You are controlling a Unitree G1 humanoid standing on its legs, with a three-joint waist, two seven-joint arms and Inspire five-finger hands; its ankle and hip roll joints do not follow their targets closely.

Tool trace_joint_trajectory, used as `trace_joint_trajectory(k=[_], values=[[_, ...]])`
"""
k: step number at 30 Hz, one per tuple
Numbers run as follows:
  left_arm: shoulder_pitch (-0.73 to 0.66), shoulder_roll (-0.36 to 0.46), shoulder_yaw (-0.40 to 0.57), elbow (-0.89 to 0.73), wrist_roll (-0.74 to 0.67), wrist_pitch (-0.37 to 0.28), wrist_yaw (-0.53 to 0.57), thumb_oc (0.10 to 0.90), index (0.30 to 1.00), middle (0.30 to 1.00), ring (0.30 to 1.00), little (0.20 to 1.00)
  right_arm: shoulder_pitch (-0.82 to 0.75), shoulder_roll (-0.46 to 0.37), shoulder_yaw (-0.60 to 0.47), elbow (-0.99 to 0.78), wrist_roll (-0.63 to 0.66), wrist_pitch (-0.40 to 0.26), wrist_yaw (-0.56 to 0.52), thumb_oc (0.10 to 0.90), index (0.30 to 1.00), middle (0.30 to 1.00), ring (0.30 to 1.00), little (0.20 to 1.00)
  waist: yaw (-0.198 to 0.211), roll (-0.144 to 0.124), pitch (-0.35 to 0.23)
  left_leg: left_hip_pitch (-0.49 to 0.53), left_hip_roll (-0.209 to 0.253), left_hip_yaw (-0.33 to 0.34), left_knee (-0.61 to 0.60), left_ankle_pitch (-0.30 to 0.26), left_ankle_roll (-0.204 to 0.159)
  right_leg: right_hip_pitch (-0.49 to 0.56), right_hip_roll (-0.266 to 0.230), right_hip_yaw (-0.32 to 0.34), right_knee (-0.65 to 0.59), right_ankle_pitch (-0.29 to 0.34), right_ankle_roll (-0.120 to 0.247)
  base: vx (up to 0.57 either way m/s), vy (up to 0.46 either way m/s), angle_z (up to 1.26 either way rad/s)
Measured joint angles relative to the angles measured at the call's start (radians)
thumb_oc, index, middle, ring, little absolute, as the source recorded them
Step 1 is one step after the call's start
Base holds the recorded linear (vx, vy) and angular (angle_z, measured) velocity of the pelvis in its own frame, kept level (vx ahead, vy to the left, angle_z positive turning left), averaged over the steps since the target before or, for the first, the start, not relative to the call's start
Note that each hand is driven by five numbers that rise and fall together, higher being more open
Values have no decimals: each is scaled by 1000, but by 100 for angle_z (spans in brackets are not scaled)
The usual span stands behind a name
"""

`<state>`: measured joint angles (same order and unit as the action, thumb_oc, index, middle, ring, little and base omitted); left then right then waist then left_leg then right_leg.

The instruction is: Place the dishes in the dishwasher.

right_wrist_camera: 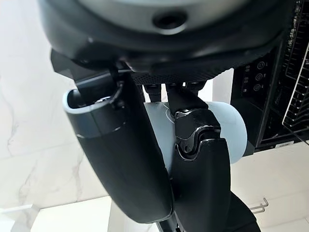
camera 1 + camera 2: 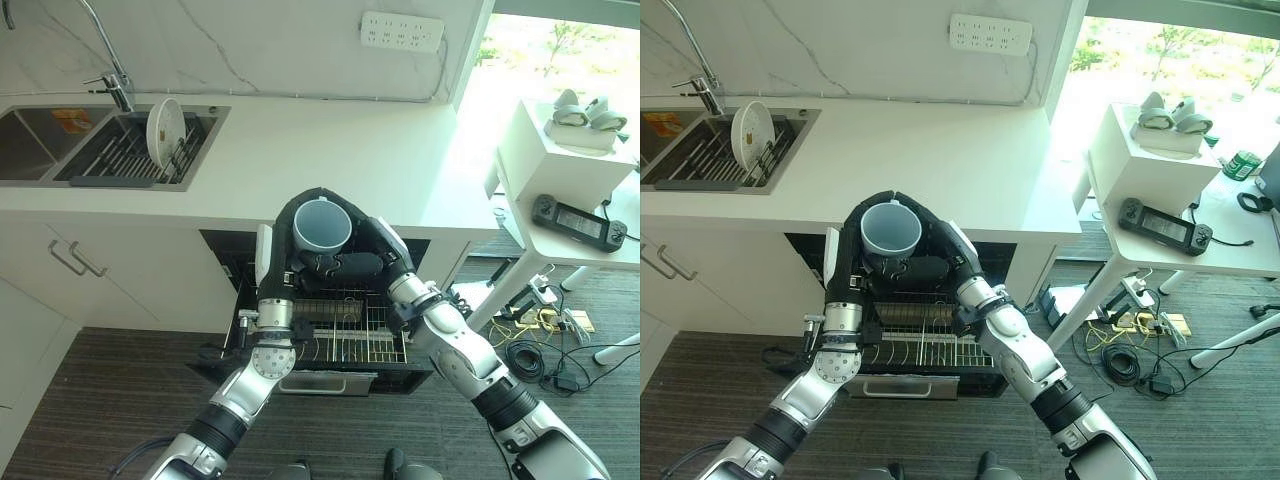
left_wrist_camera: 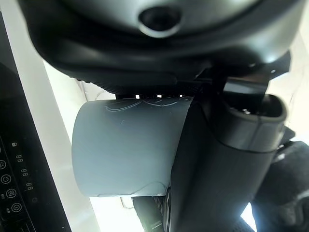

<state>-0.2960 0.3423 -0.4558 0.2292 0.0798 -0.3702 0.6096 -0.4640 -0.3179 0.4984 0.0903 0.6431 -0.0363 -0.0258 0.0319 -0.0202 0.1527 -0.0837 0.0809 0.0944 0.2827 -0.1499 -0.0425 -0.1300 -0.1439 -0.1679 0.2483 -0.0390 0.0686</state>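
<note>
Item: pale blue-grey cup (image 2: pixel 322 226), upright with mouth open upward, was held in the left hand above the wire rack (image 2: pixel 345 330) of the open dishwasher (image 2: pixel 330 378), just in front of the white worktop (image 2: pixel 330 160) edge. Left hand (image 2: pixel 292 232) had fingers curled round the cup's left side; right hand (image 2: pixel 362 245) was still open at its right side. Also recorded: white plate (image 2: pixel 165 123) stood on edge in the drying rack (image 2: pixel 125 155) set in the sink (image 2: pixel 30 140).

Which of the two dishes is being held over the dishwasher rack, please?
The grey-blue cup, gripped in the left hand; the white plate stands in the sink rack.
</note>
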Motion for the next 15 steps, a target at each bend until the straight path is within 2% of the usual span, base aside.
trace_joint_trajectory(k=[15], values=[[-3,2,-5,0,-34,0,-13,400,300,300,300,300,0,1,9,3,-35,-11,-17,800,900,900,900,900,0,0,0,-1,-1,-2,0,0,0,0,0,-3,-1,0,0,0,0,0]])
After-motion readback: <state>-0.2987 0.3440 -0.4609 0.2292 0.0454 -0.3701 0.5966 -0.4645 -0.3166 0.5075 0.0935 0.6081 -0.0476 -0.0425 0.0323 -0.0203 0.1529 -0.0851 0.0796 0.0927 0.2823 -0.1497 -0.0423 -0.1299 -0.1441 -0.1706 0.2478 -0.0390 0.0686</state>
